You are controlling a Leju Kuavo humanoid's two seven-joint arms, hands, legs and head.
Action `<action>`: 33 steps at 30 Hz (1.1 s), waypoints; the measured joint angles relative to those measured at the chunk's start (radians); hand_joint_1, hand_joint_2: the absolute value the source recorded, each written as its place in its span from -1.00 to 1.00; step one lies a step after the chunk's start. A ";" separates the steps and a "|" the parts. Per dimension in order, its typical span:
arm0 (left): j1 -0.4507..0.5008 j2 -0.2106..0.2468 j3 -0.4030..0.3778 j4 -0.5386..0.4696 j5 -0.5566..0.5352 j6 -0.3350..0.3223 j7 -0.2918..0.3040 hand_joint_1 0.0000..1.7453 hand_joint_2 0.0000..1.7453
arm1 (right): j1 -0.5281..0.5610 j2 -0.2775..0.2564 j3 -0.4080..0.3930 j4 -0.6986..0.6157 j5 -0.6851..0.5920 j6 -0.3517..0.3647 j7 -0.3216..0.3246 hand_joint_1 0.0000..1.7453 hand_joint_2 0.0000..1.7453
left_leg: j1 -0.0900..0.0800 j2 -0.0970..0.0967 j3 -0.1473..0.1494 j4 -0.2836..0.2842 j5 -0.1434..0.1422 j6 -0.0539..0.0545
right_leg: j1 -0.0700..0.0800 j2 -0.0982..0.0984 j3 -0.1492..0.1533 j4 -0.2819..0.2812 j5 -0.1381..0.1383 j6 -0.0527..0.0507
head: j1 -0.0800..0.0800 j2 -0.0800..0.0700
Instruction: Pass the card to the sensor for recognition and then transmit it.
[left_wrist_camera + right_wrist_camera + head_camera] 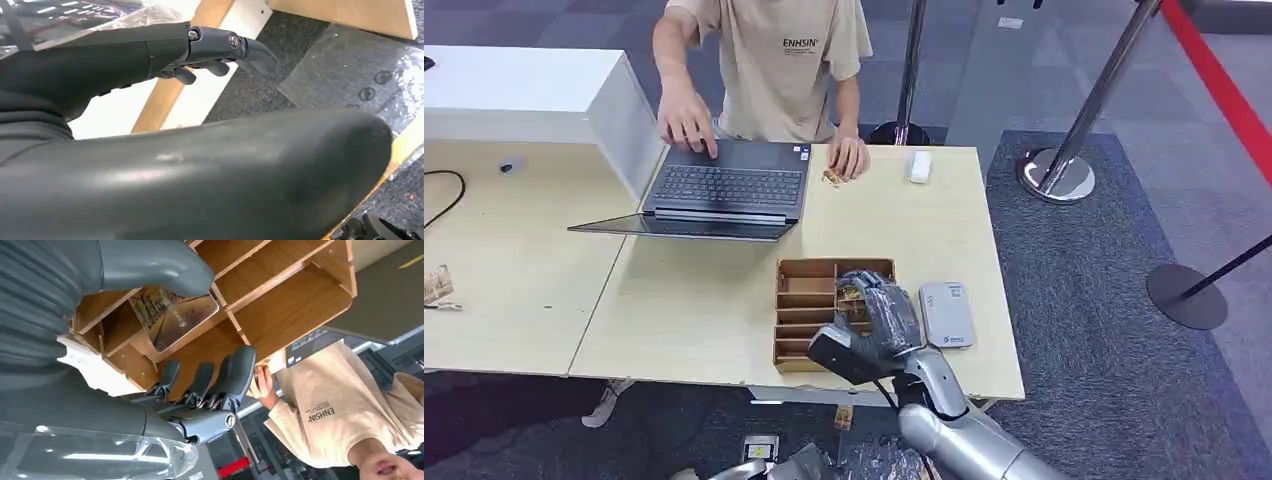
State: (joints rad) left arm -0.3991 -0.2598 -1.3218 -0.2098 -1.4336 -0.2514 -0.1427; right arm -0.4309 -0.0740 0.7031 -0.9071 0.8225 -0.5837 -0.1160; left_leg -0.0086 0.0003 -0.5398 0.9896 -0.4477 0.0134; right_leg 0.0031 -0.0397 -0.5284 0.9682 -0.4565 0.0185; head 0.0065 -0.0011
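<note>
Reaching over the wooden rack (809,300), right hand (876,312) holds its fingers (235,375) half open, empty, to pinch the slotted card (172,317).

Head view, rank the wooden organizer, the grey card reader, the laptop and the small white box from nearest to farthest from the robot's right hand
1. Wooden organizer: directly under the right hand, which reaches into it.
2. Grey card reader: just beside the hand, toward the table's right edge.
3. Laptop: across the table, in front of the person.
4. Small white box: at the far edge; close to the laptop in distance, so this order is loose.
</note>
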 joint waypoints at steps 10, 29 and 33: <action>0.000 0.000 0.000 0.000 -0.002 0.000 -0.002 -1.00 -1.00 | 0.000 -0.006 0.002 0.005 -0.001 0.009 0.001 -0.04 1.00 | 0.000 0.000 0.000 0.000 0.000 0.000 | 0.000 0.000 0.000 0.000 0.000 0.000 | 0.000 0.000; 0.000 0.000 -0.002 0.000 -0.005 0.000 -0.006 -1.00 -1.00 | 0.000 -0.009 0.009 0.019 -0.010 0.023 0.002 0.00 1.00 | 0.000 0.000 0.000 0.000 0.000 0.000 | 0.000 0.000 0.000 0.000 0.000 0.000 | 0.000 0.000; 0.000 0.000 -0.002 0.000 -0.008 0.000 -0.007 -1.00 -1.00 | 0.000 -0.010 0.010 0.019 -0.013 0.024 0.002 0.02 1.00 | 0.000 0.000 0.000 0.000 0.000 0.000 | 0.000 0.000 0.000 0.000 0.000 0.000 | 0.000 0.000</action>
State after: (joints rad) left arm -0.3992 -0.2598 -1.3233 -0.2094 -1.4420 -0.2514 -0.1499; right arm -0.4304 -0.0835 0.7134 -0.8885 0.8095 -0.5596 -0.1144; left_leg -0.0086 0.0003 -0.5398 0.9895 -0.4477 0.0134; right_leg 0.0031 -0.0397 -0.5285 0.9682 -0.4565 0.0185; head 0.0065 -0.0011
